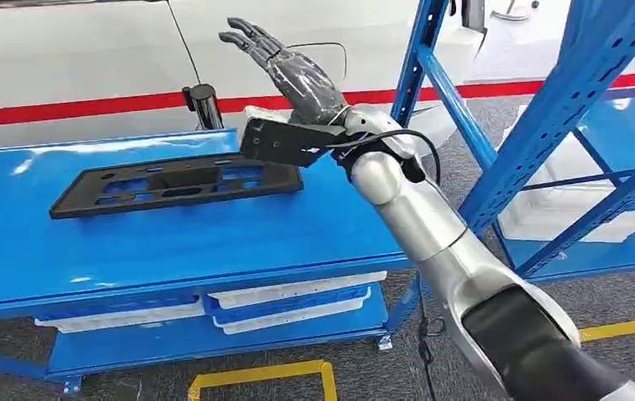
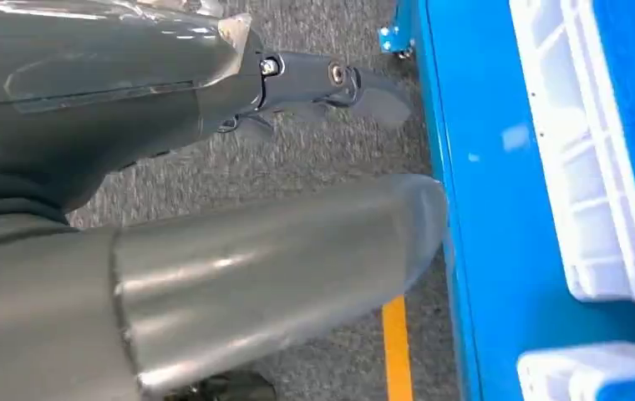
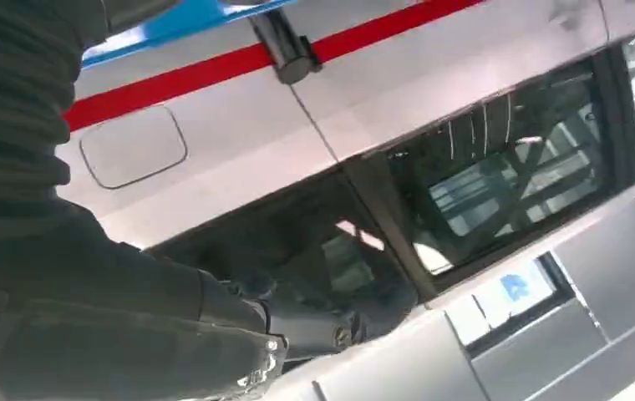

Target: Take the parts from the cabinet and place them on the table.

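Head view: flat black perforated plastic panel lies on the glossy blue metal table; right hand raised, fingers spread, empty; left hand's grip seems unclear.

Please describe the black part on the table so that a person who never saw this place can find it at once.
Look at the blue table standing in front of the white car with the red stripe. On its top lies a long, flat black part, a rectangular frame with several cut-out openings. It is the one black thing lying on the blue surface; the right hand is above its right end, fingers spread.
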